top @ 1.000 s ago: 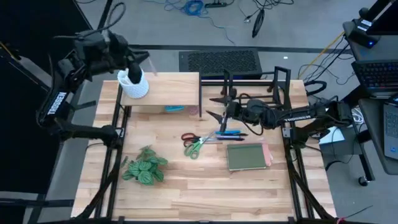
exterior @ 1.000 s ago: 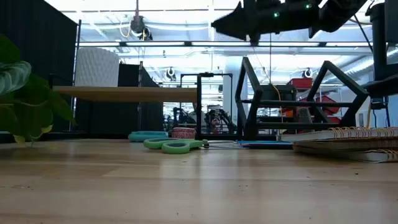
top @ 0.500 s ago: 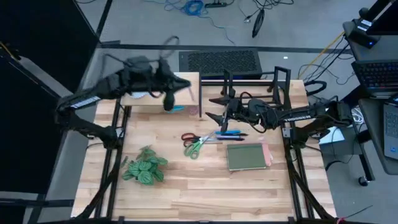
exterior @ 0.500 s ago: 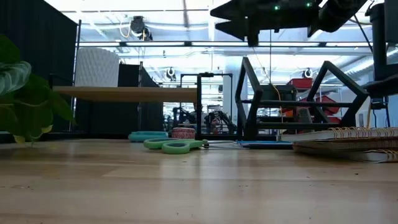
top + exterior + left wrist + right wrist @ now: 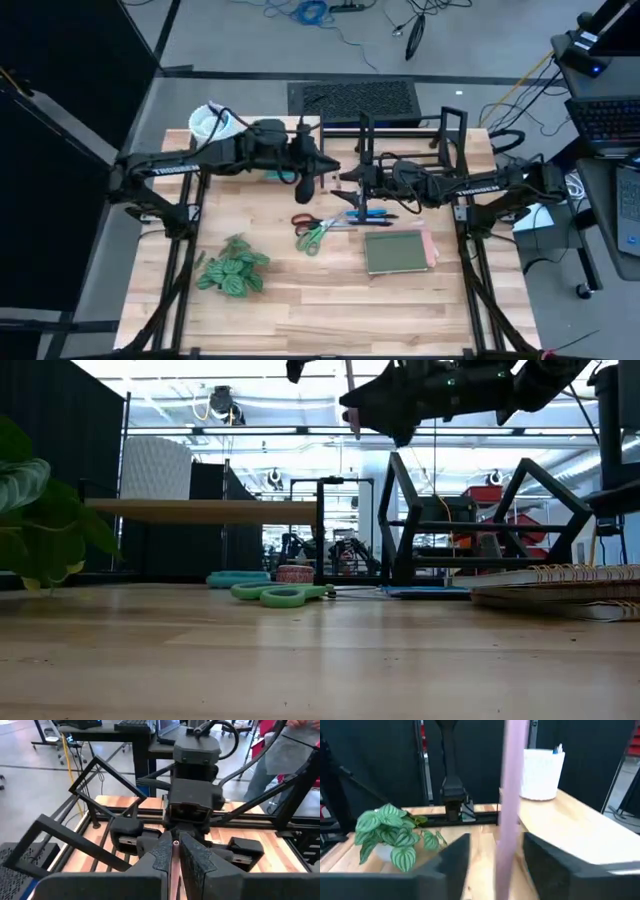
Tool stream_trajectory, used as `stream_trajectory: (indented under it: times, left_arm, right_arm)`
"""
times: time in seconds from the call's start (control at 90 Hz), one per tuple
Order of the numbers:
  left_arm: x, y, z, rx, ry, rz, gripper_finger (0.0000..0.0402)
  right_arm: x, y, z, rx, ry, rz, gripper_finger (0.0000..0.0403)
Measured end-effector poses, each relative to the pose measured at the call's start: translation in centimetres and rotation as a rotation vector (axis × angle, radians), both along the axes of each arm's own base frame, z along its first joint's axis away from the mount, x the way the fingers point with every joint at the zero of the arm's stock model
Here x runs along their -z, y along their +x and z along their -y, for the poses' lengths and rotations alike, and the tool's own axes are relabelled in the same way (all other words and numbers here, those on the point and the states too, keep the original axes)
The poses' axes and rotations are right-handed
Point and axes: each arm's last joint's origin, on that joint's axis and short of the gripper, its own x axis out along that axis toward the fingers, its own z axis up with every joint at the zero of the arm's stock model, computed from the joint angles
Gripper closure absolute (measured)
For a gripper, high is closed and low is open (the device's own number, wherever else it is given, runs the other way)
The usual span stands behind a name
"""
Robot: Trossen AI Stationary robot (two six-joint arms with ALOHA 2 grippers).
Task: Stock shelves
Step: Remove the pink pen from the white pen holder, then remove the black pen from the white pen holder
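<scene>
Along the table's far edge stand the two shelves: a pale-wood riser (image 5: 262,137) with a flat top, bearing a white textured cup (image 5: 210,124), and beside it a black wire rack (image 5: 410,130) with upright dividers. Over the table's middle the left gripper (image 5: 318,178) pinches a thin pink stick (image 5: 512,800). Facing it, the right gripper (image 5: 352,187) has its fingers apart around that stick.

pink rod (image 5: 512,805): blurred, cut at top and bottom edges; plant (image 5: 40,510): cropped at left edge; wooden shelf (image 5: 262,140): mostly hidden under left arm; notebook (image 5: 560,588): cut at right edge
</scene>
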Motion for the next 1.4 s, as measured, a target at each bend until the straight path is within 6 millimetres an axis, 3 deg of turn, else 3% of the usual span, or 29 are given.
stream_trajectory:
  times: [0.1, 0.144, 0.356, 0.478, 0.622, 0.889, 1.011, 1.2, 1.3, 1.4]
  left_arm:
    - [0.0, 0.0, 0.1, 0.003, 0.000, -0.002, 0.0393]
    - [0.1, 0.0, 0.0, 0.005, -0.003, -0.011, 0.0393]
    - [2.0, -0.6, 0.2, 0.001, -0.037, -0.205, 0.0393]
    - [2.9, -1.5, 0.2, -0.015, -0.056, -0.340, 0.0394]
    - [4.1, -2.2, 0.3, -0.034, -0.073, -0.487, 0.0394]
    - [4.4, -2.6, 0.3, -0.061, -0.054, -0.537, 0.0394]
    - [4.4, -2.6, 0.2, -0.073, -0.047, -0.538, 0.0393]
    - [4.3, -2.6, 0.2, -0.078, -0.052, -0.529, 0.0393]
    - [4.2, -2.5, 0.2, -0.078, -0.050, -0.516, 0.0393]
    - [4.1, -2.5, 0.0, -0.086, -0.052, -0.515, 0.0386]
  right_arm:
    - [0.4, 0.0, 0.0, -0.002, -0.023, -0.043, 0.0363]
    - [0.6, -0.1, 0.0, 0.000, -0.033, -0.067, 0.0384]
    - [2.3, -0.9, -0.1, -0.019, -0.005, -0.301, 0.0392]
    - [4.9, -2.0, -0.7, -0.083, 0.072, -0.550, 0.0395]
    - [6.5, -3.6, -1.5, -0.092, 0.123, -0.807, 0.0395]
    - [8.5, -5.0, -1.5, -0.004, 0.018, -1.058, 0.0395]
    - [9.5, -4.7, -1.4, -0.025, -0.021, -1.109, 0.0374]
    - [10.3, -4.4, -1.3, 0.006, -0.025, -1.141, 0.0310]
    - [9.7, -4.6, -1.4, 0.026, 0.008, -1.114, 0.0266]
    - [7.9, -5.1, -1.7, 0.046, 0.090, -1.079, 0.0226]
